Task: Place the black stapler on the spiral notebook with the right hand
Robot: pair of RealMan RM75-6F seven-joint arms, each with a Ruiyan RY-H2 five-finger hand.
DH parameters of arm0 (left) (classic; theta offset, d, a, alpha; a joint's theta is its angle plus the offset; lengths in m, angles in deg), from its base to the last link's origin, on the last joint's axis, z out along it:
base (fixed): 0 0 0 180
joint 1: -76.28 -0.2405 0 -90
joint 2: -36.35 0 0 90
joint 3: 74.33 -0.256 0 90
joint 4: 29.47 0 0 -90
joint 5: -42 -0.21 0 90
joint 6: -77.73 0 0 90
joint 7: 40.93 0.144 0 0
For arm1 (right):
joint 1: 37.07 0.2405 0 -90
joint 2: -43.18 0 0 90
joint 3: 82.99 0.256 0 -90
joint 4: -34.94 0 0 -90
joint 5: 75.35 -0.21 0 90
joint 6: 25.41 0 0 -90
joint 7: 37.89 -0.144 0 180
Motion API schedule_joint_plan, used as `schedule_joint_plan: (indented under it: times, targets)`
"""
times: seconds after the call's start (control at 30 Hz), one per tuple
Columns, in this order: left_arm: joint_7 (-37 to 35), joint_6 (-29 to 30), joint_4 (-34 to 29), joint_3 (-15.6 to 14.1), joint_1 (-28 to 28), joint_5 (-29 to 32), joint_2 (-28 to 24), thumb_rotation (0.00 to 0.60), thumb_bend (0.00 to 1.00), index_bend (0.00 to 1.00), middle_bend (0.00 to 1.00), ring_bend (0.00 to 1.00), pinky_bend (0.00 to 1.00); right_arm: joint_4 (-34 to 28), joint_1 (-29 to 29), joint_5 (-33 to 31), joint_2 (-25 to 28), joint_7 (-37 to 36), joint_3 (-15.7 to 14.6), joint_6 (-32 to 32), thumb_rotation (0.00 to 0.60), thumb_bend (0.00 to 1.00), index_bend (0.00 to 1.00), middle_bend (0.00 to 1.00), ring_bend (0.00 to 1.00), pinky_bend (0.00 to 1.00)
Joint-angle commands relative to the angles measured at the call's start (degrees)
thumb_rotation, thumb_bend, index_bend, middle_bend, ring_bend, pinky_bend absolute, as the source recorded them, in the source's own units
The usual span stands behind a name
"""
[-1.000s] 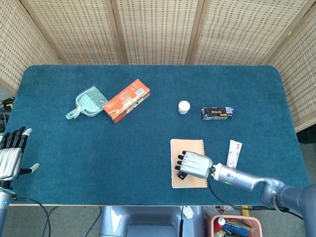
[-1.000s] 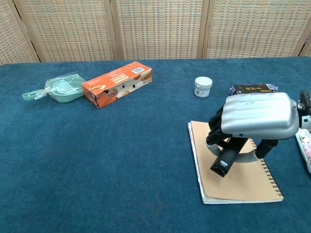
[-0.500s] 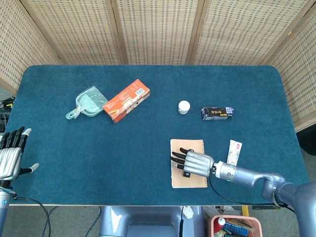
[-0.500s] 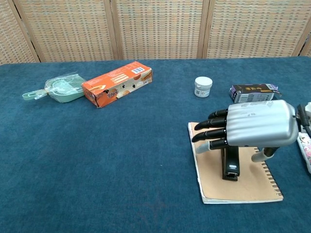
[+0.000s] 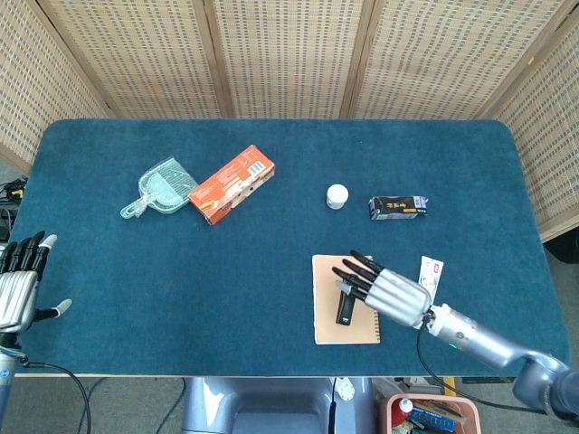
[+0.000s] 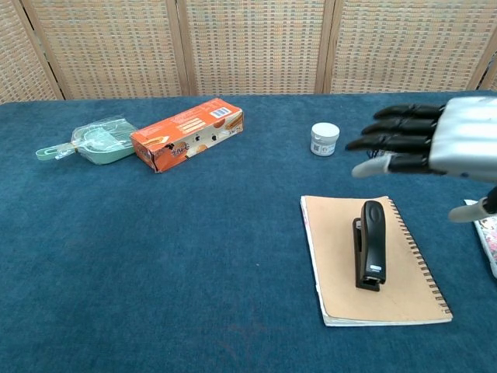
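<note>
The black stapler (image 6: 370, 243) (image 5: 345, 306) lies flat on the tan spiral notebook (image 6: 396, 294) (image 5: 327, 327), lengthwise down its middle. My right hand (image 6: 435, 140) (image 5: 389, 290) hovers above and to the right of it, fingers stretched out and apart, holding nothing and clear of the stapler. My left hand (image 5: 20, 286) stays at the table's left front edge, fingers extended and empty.
An orange box (image 6: 187, 133) and a pale green scoop (image 6: 93, 141) lie at the back left. A small white jar (image 6: 324, 138) and a black packet (image 5: 398, 207) sit behind the notebook. A patterned sachet (image 5: 429, 278) lies right of it.
My right hand has let go of the stapler, opened its fingers and risen up and to the right. The stapler now lies free on the notebook. The left hand has not moved.
</note>
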Motion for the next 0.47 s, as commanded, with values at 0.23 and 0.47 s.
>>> schedule_joint_plan:
  times: [0.23,0.47]
  targets:
    - [-0.8,1.6,0.1,-1.1,-0.7,-2.9,-0.4,0.6,0.04,0.0,0.0,0.0,0.0,-9.3,-19.9,-19.3,2.5,-1.3,3.3,16.2,0.6,0.0,0.0,0.0,0.0,0.0]
    - [-1.4,3.1,0.2,-2.2,-1.3,-5.7,-0.3,0.6,0.04,0.0,0.0,0.0,0.0,-10.7,-25.1,-28.6,0.1,-3.4,4.8,15.4,0.6,0.0,0.0,0.0,0.0,0.0]
